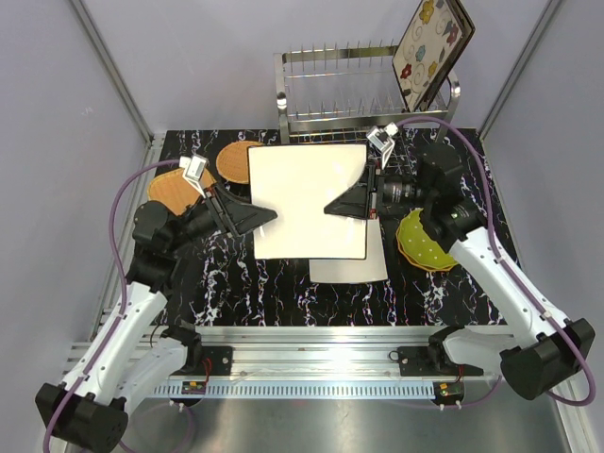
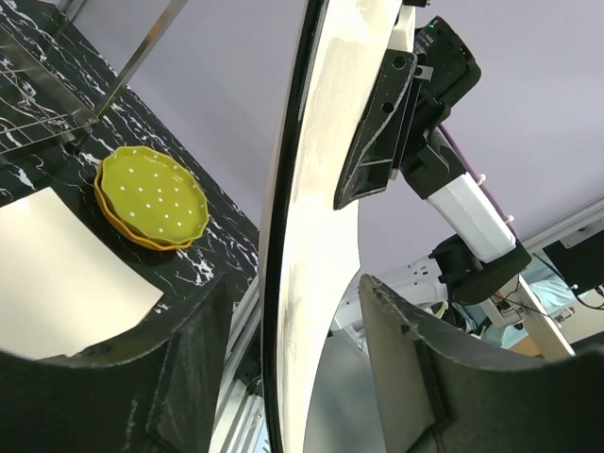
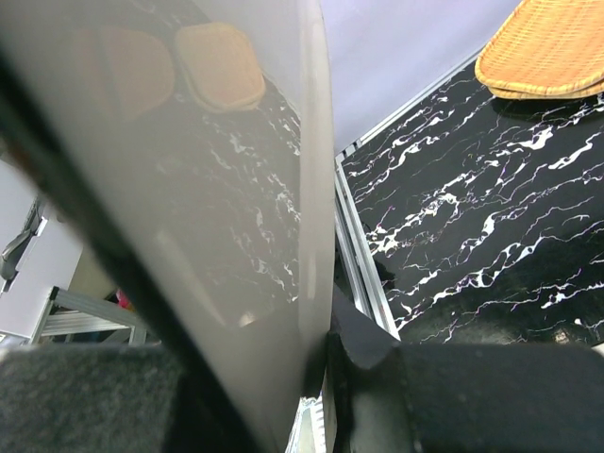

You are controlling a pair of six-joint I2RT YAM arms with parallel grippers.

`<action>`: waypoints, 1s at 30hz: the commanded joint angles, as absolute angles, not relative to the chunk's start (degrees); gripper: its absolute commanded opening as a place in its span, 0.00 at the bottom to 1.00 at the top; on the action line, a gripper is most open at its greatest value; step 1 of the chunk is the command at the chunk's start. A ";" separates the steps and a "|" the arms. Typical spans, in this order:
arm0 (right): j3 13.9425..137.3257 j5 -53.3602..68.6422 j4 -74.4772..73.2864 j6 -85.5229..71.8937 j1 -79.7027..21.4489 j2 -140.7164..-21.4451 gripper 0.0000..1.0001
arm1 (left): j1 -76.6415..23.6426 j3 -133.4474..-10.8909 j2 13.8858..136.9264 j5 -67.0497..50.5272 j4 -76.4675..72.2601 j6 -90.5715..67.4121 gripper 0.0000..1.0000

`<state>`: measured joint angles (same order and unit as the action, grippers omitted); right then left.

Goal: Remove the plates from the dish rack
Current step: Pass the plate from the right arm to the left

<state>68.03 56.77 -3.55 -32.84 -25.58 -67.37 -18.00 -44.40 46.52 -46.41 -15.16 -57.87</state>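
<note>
Black marbled table point(image 1: 236, 283), grey walls behind: the right of two arms holds a large cream square plate point(image 1: 307, 198) aloft between them, roughly level above the middle of the surface. The right gripper point(image 1: 342, 204) is clamped on the plate's right edge. The left gripper point(image 1: 257, 219) straddles the left edge with its jaws apart. In the left wrist view the rim runs between the two fingers point(image 2: 193, 359) with a gap on either side, though it is hard to be sure that no pad brushes it.

Under the lifted plate a second cream square plate point(image 1: 351, 266) lies flat. A lime-green dotted plate point(image 1: 425, 241) sits just to its right on an orange one, and orange woven plates point(image 1: 175, 191) rest at the far left. At the back, the dish rack point(image 1: 359, 104) holds a flower-patterned plate point(image 1: 432, 45) leaning at its right end.

The step in hand looks like a two-arm carry or handover. To do it well, the left jaws should pinch the rim squarely and firmly before the right lets go — a one-sided grip on so broad a plate could tip it. From there it should come down level and aligned on the cream plate below, not be dropped.
</note>
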 commanded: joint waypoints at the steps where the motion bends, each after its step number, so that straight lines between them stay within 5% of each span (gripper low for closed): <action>1: 69.70 59.15 7.21 -33.31 -26.46 -66.44 0.00 | -17.75 -44.47 47.55 -49.30 -17.67 -57.13 0.56; 10: 68.03 58.97 9.14 -34.80 -27.07 -67.06 0.00 | -17.75 -44.12 48.43 -50.01 -19.68 -57.65 0.44; 17: 67.06 58.36 10.55 -35.59 -27.07 -67.50 0.00 | -17.75 -42.72 49.22 -51.76 -23.64 -60.38 0.22; 21: 65.84 57.05 10.81 -35.77 -27.07 -67.41 0.00 | -17.75 -41.67 49.66 -52.47 -26.19 -62.31 0.00; 23: 65.31 55.73 10.37 -35.77 -27.07 -67.15 0.02 | -17.75 -41.22 49.48 -52.65 -28.20 -63.72 0.00; 25: 64.34 55.02 10.02 -35.60 -27.07 -66.89 0.23 | -17.75 -40.78 49.31 -52.47 -28.83 -64.60 0.00; 27: 63.81 54.23 9.32 -35.16 -27.07 -66.53 0.56 | -17.75 -40.52 48.87 -52.21 -28.39 -64.51 0.00; 30: 63.37 53.09 6.78 -33.23 -26.98 -65.83 0.84 | -17.23 -39.38 47.99 -51.50 -27.42 -64.60 0.00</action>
<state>63.29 56.01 3.64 -35.24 -26.26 -67.99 -17.12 -38.70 49.63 -50.22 -21.12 -61.56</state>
